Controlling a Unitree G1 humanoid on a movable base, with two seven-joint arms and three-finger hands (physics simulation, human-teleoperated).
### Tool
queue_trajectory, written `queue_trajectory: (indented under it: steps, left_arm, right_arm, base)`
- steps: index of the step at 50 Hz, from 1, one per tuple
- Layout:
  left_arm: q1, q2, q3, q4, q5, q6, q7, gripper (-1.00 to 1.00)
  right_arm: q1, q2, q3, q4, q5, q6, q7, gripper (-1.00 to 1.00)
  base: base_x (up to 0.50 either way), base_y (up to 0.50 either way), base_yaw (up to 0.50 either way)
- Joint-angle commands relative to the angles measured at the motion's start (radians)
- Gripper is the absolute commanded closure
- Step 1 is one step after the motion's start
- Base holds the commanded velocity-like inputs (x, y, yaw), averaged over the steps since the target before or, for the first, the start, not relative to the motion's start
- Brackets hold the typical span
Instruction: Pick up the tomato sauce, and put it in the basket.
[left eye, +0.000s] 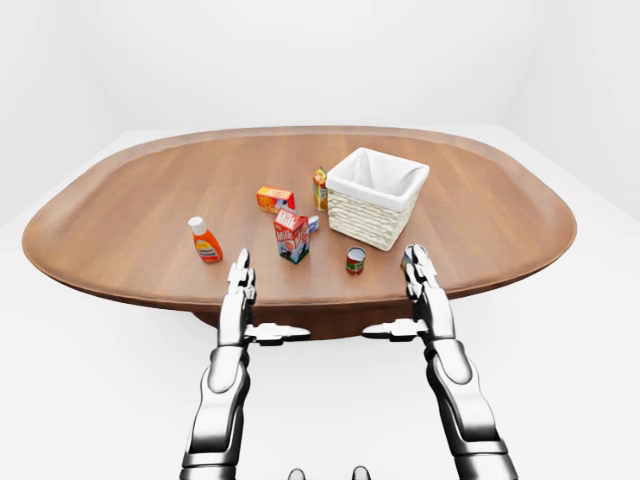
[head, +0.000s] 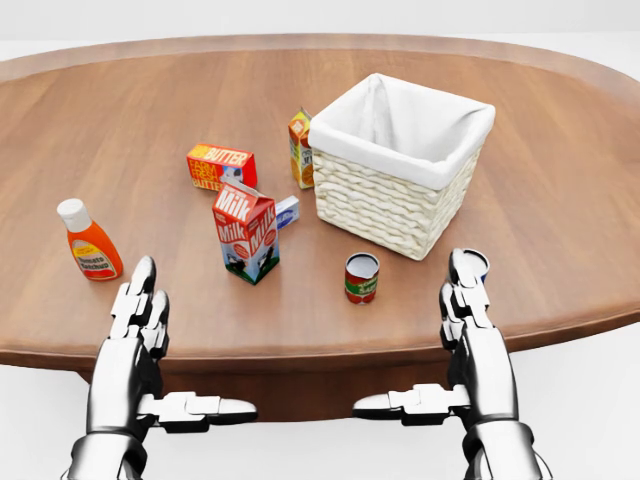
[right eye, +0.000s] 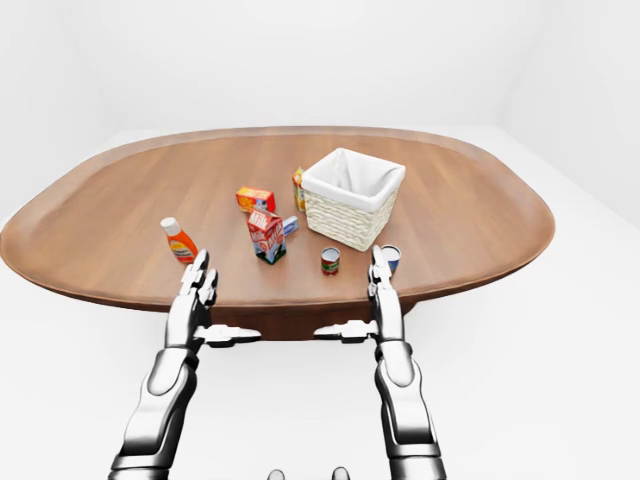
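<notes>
The tomato sauce is a small can with a red and green label. It stands upright on the brown table, just below the near-left corner of the white-lined wicker basket in the head view. My left hand hovers open over the table's near edge, left of the can and below the milk carton. My right hand is open too, flat with its thumb pointing inward, about a hand's width right of the can. Neither hand touches anything.
A milk carton, a butter box, an orange juice carton and a small blue-white box stand left of the basket. An orange ketchup bottle is far left. Another can sits behind my right fingertips.
</notes>
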Motion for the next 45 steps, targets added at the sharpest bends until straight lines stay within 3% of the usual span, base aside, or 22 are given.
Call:
queue_trajectory:
  steps: [1, 2, 5, 12, 15, 45]
  left_arm:
    - [0.002, 0.010, 0.018, -0.007, -0.006, 0.008, -0.024, -1.00]
    - [0.001, 0.011, 0.019, -0.006, -0.006, 0.008, -0.024, -1.00]
    - [0.003, 0.012, 0.021, -0.016, -0.007, 0.016, -0.025, -1.00]
    - [0.017, 0.011, 0.017, -0.092, -0.006, 0.074, -0.029, -1.00]
    - [0.023, 0.010, 0.016, -0.120, -0.005, 0.086, -0.031, -1.00]
    - [0.052, 0.009, 0.018, -0.343, 0.002, 0.086, -0.046, -1.00]
  right_arm:
    - [0.000, -0.014, -0.024, -0.007, 0.003, 0.015, 0.026, -1.00]
    - [-0.001, -0.014, -0.024, -0.007, 0.003, 0.014, 0.027, -1.00]
    - [0.003, -0.011, -0.032, -0.057, 0.039, 0.085, 0.039, -1.00]
    - [-0.013, -0.025, -0.062, -0.162, 0.071, 0.085, 0.041, -1.00]
    - [-0.015, -0.027, -0.067, -0.178, 0.076, 0.085, 0.040, -1.00]
    - [0.002, -0.026, -0.072, -0.304, 0.099, 0.085, 0.062, -1.00]
  base:
    - [0.00, 0.00, 0.00]
    - [0.00, 0.00, 0.00]
    - [0.00, 0.00, 0.00]
    - [0.00, 0.00, 0.00]
    - [0.00, 0.00, 0.00]
    - [0.00, 0.00, 0.00]
